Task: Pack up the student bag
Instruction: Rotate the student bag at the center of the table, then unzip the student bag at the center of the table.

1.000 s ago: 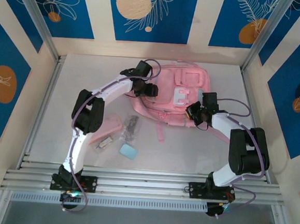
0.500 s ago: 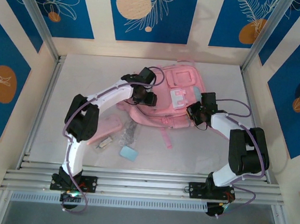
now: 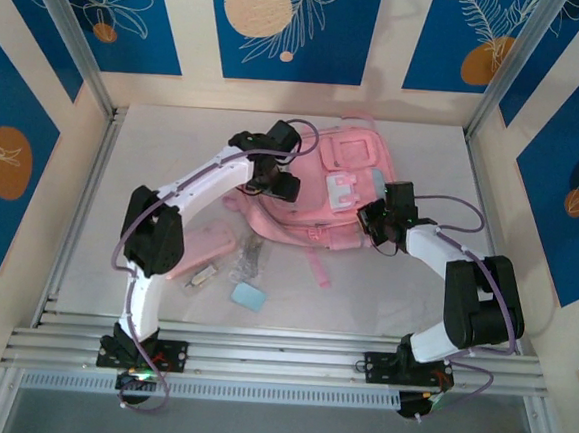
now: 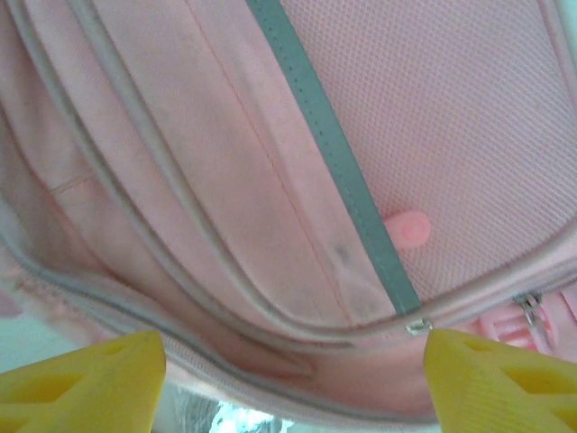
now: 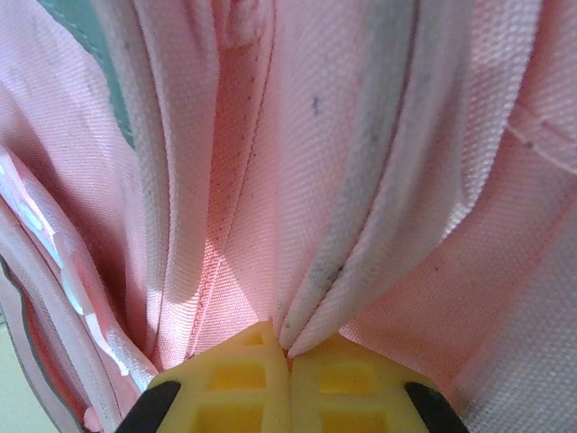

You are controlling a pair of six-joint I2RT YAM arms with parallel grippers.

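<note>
Shut right jaws are clamped on a fold of the bag (image 5: pixel 306 162), left jaws are spread wide and empty; the fold should be held taut, not yanked.

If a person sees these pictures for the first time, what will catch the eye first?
The large pink student bag strikes first, lying at the far middle of the table. The right tool is shut on a fold of its fabric, while the left tool is open close over its grey-blue trim.
</note>
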